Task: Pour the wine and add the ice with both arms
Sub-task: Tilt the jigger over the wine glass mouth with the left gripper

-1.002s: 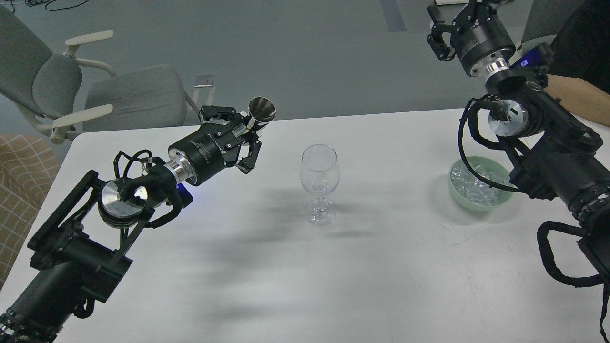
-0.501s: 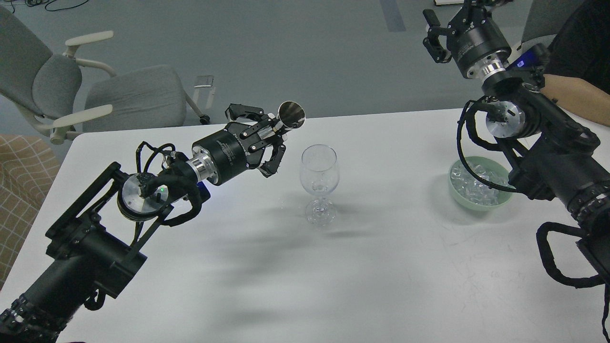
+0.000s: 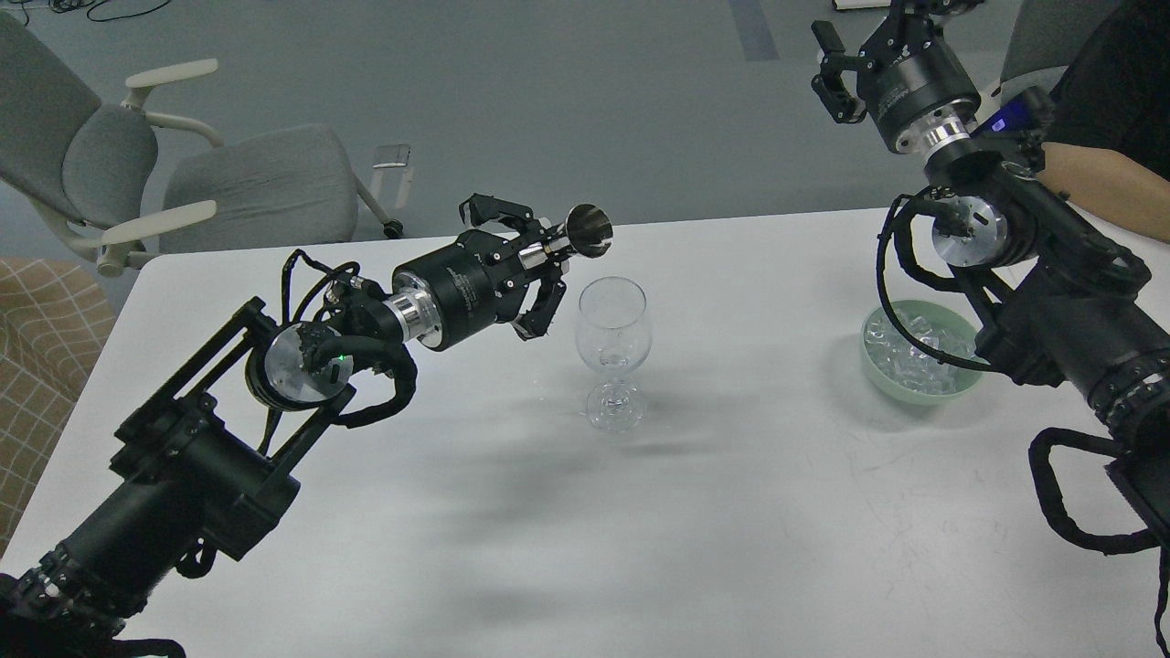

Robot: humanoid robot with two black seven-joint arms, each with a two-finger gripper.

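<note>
**Left hand carries metal cup to glass rim; spill and contact risks noted**

Nearest the viewer, the white table (image 3: 640, 548) shows bare surface. At centre stands the wine glass (image 3: 613, 352), upright and, as far as can be seen, without wine or ice.

At ten o'clock from the glass, just beside its rim, the left hand (image 3: 539, 265) has its fingers closed round a small metal cup (image 3: 588, 229). The cup lies nearly on its side, mouth turned toward the glass. Its contents cannot be seen.

At three o'clock from the glass, well apart, sits the pale green bowl (image 3: 919, 361) holding the ice (image 3: 900, 352), partly hidden by the right arm.

Farthest, at one o'clock, the right hand (image 3: 845, 68) is raised clear of the table, above and beyond the bowl. Its fingers appear spread with nothing between them.

Risks, in my judgement: the cup is already steeply tilted while its mouth sits beside rather than over the bowl of the glass, so liquid could fall on the table. The lower fingers are near the rim; a nudge could topple the tall-stemmed glass.
</note>
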